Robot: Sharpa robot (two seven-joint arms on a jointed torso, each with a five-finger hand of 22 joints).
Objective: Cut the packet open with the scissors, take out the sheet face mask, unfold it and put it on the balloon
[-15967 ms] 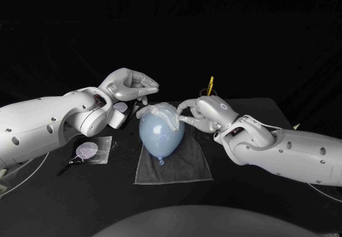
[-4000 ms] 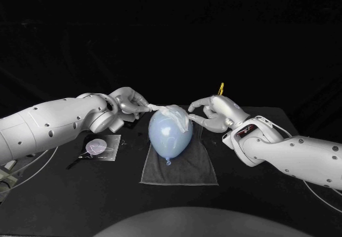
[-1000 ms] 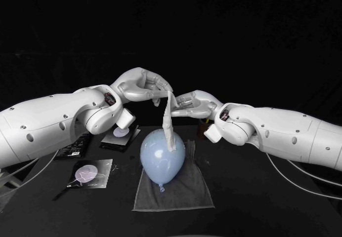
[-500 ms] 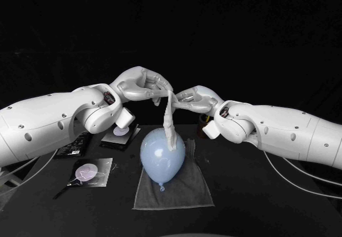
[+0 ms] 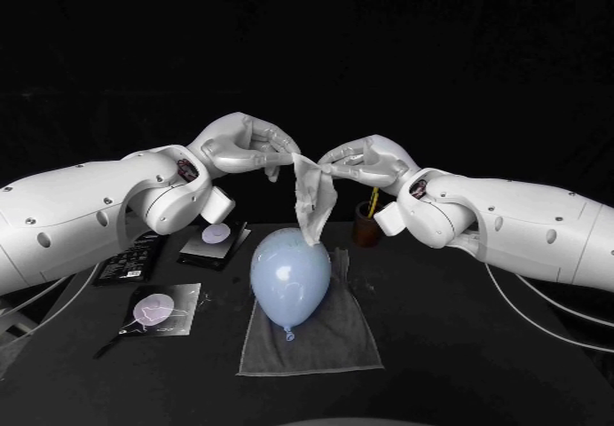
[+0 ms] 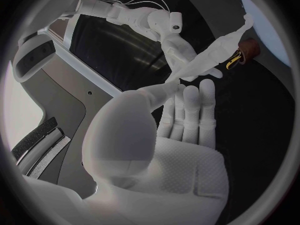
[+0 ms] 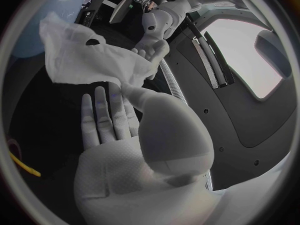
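Top edge pinched between left robot hand (image 5: 246, 146) and right robot hand (image 5: 365, 160), the sheet mask (image 5: 311, 193) hangs long-axis vertical, directly above the balloon (image 5: 289, 277) on the worktop (image 5: 448, 342), lower tip near its far end.

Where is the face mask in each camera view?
Head view: the face mask hangs pinched between the left hand and the right hand, above the balloon.
Left wrist view: the face mask stretches from the left hand's fingertips to the right hand.
Right wrist view: the face mask spreads out beyond the right hand's fingertips.
Shared landmark: the balloon.
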